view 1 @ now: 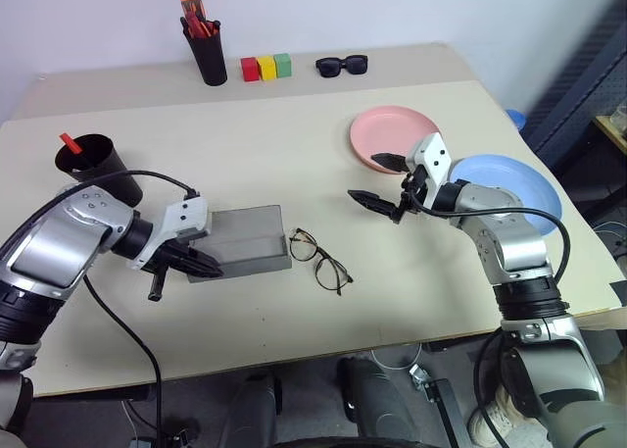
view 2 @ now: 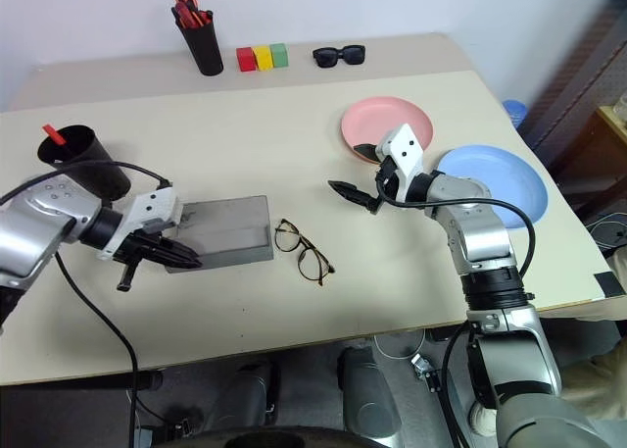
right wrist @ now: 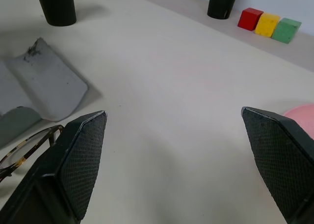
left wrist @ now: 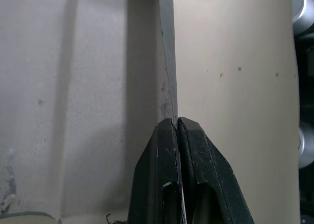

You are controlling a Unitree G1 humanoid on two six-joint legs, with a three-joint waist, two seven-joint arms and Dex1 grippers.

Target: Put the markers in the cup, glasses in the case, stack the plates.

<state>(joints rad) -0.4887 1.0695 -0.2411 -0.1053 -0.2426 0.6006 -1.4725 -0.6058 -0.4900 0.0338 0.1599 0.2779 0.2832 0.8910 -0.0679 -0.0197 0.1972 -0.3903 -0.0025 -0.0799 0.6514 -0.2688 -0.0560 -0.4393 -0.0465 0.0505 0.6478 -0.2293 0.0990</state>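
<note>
Cup [view 1: 90,157] with one red-capped marker [view 1: 69,141] behind left gripper [view 1: 196,264], which we see pinched shut at one case [view 1: 242,240]; one glasses [view 1: 318,258] between grippers; right gripper [view 1: 377,181] wide, two plates [view 1: 390,134] beside it.

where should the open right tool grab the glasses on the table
Probably at the bridge between the lenses of the glasses, coming straight down. They lie flat beside the case, so the thin bridge is the narrowest part the right tool can pinch without touching the lenses.
</note>
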